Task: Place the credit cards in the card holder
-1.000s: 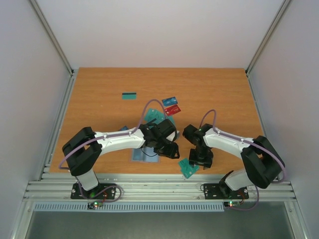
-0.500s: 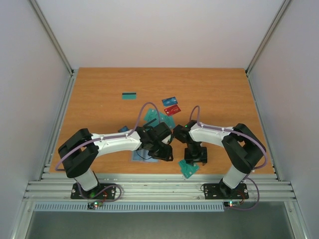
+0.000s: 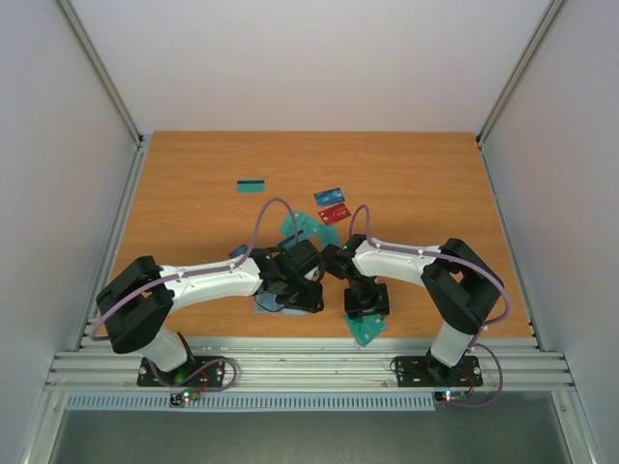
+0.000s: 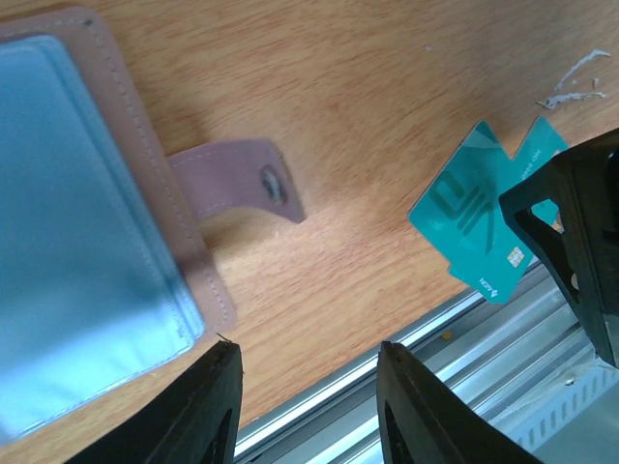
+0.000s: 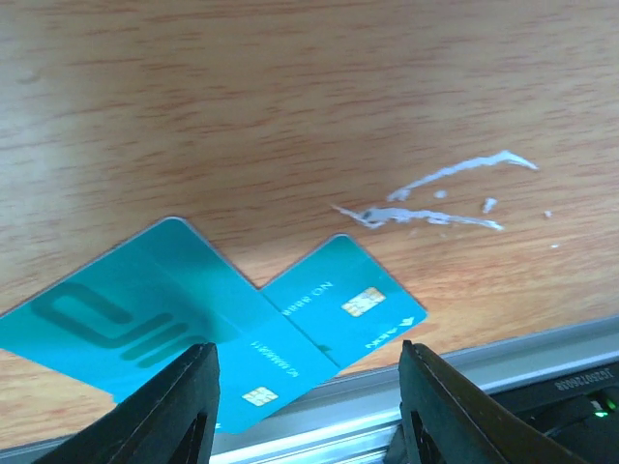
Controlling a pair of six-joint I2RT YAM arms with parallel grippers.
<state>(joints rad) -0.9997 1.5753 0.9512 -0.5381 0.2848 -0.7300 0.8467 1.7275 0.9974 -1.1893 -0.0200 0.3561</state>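
The card holder (image 4: 87,242) lies open on the table, pinkish-brown with a pale blue lining and its snap strap (image 4: 242,179) out to the side. My left gripper (image 4: 309,387) hovers open and empty just beside it, near the table's front edge. Two overlapping teal credit cards (image 5: 193,329) lie at that edge, partly over the metal rail. My right gripper (image 5: 309,396) stands open above them with nothing between its fingers. From above, the left gripper (image 3: 298,295) and the right gripper (image 3: 366,307) sit close together, with the holder (image 3: 266,304) and the two teal cards (image 3: 367,331) beneath them.
More cards lie farther back: a teal one with a dark stripe (image 3: 251,186), a blue one (image 3: 330,196), a red one (image 3: 335,213) and a teal pile (image 3: 300,227). White scratch marks (image 5: 435,193) show on the wood. The aluminium rail (image 3: 290,353) borders the near edge.
The right gripper has moved left along the near edge to above the two teal cards. The left gripper has drawn back and left over the holder. Both jaws kept the same opening.
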